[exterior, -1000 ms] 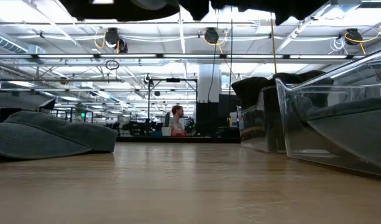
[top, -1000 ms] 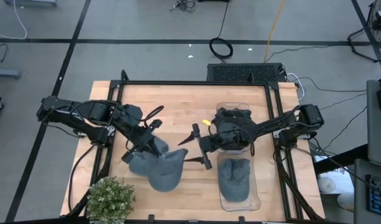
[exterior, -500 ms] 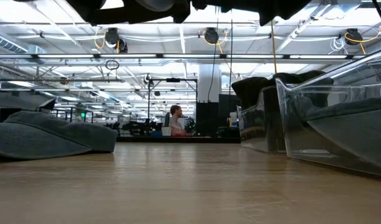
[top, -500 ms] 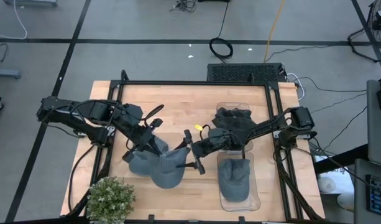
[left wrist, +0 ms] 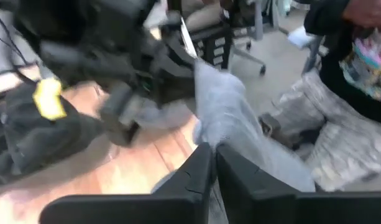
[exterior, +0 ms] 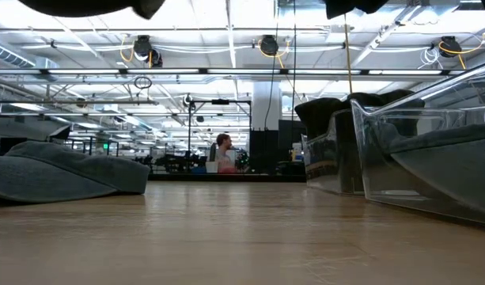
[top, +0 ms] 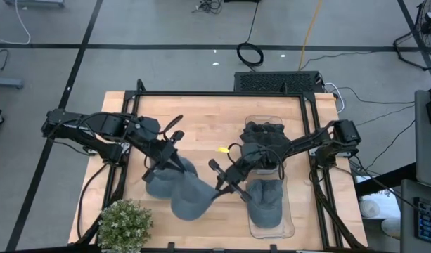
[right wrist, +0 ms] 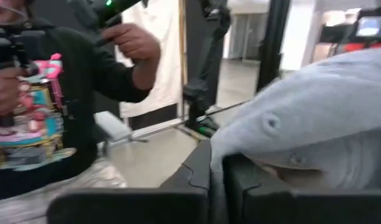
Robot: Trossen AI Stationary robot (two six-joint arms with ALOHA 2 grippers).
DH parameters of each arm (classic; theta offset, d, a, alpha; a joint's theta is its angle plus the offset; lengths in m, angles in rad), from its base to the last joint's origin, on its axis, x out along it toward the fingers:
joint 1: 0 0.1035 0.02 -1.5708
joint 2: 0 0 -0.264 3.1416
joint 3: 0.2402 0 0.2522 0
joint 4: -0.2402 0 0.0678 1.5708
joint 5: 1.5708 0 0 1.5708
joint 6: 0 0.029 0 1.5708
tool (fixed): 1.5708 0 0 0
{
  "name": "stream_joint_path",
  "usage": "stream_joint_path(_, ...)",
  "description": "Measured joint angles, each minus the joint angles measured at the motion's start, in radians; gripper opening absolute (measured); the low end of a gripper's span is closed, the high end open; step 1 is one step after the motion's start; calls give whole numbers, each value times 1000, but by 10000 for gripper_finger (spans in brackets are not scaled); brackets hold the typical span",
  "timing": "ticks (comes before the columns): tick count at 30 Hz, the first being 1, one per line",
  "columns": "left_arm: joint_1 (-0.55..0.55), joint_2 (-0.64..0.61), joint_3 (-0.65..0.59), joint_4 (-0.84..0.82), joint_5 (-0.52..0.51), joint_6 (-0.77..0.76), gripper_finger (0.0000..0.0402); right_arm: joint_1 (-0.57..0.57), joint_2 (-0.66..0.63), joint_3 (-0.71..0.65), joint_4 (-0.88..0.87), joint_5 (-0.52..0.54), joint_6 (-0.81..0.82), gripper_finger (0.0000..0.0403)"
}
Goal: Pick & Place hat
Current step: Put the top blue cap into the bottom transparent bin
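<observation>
- Grey hat lies on the wooden worktop, left of centre, near the front edge, just beside a plant.
- Left gripper holds a second grey hat in the air above that one; jaws together, clamped on its fabric, as the left wrist view shows.
- Right gripper is at the held hat's right edge; jaws together, pinching the grey cloth, clear in the right wrist view.
- Two clear bins stand on the right half of the worktop; another grey hat lies in the front one, dark hats piled in the back one.
- Low view: hat rests flat on the wood at far left, bin wall at right.
- Person in a black printed shirt shows beyond the worktop in the right wrist view, one hand raised.
</observation>
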Motion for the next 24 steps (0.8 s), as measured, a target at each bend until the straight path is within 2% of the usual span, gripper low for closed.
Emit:
stream_joint_path(3,1,-1,1,47,-3,-26,44,22,-17,-2,-31,8,20,1)
stream_joint_path(6,1,-4,1,82,-10,-28,56,53,-91,-3,-142,65,-9,1)
stream_joint_path(11,3,-16,1,114,-35,-29,71,143,-264,-3,-501,351,-56,1)
stream_joint_path(14,4,-18,1,127,-59,-32,77,227,-367,-3,-640,453,33,0)
stream_joint_path(19,4,-18,1,129,-61,-29,76,376,-502,-2,-789,551,201,0)
stream_joint_path(24,4,-18,1,132,-83,-25,77,488,-570,-61,-841,726,297,0)
